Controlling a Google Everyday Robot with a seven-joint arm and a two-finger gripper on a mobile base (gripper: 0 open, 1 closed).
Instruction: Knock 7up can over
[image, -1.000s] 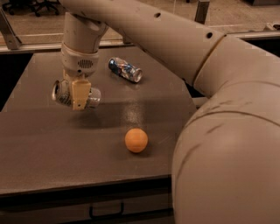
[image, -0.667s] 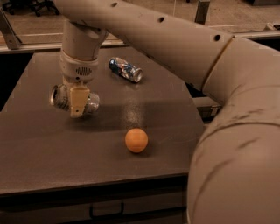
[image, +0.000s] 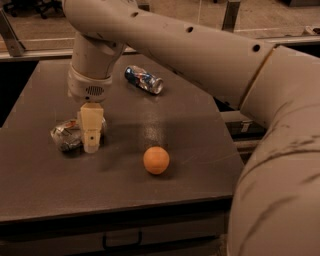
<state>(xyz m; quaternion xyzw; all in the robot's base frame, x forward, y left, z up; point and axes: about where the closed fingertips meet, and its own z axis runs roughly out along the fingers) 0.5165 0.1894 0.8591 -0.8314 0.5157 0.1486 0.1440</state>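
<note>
Item under inspection: the 7up can (image: 64, 136), on the left part of the dark table (image: 200, 131), near its front half. The body is visibly dented and crumpled, silver-white with traces of green. I judge it to be light, thin-walled and probably empty, so it should tip or roll at a slight push and deform further under any squeeze. The metal skin will be slick, and the creases make its rolling uneven. No further grasp is needed for this task. If contact is wanted, I would place it high on the side wall, away from the base, pushing sideways rather than pinching. Position relative to the tool: the gripper (image: 91, 143) hangs down at a slant from the wrist with its tip at or just above the table surface. The can sits immediately on the gripper's left in the camera view, its right end hidden behind the gripper, so the two appear to be touching or very nearly so. The gripper is spread, not closed or pinching the can. The can reads as lying low and tilted rather than upright, though its crushed shape makes that uncertain. Other items noted: a blue-and-silver can (image: 144, 80) lying on its side farther back, and an orange ball (image: 156, 160) to the right, both well apart from the work.
</note>
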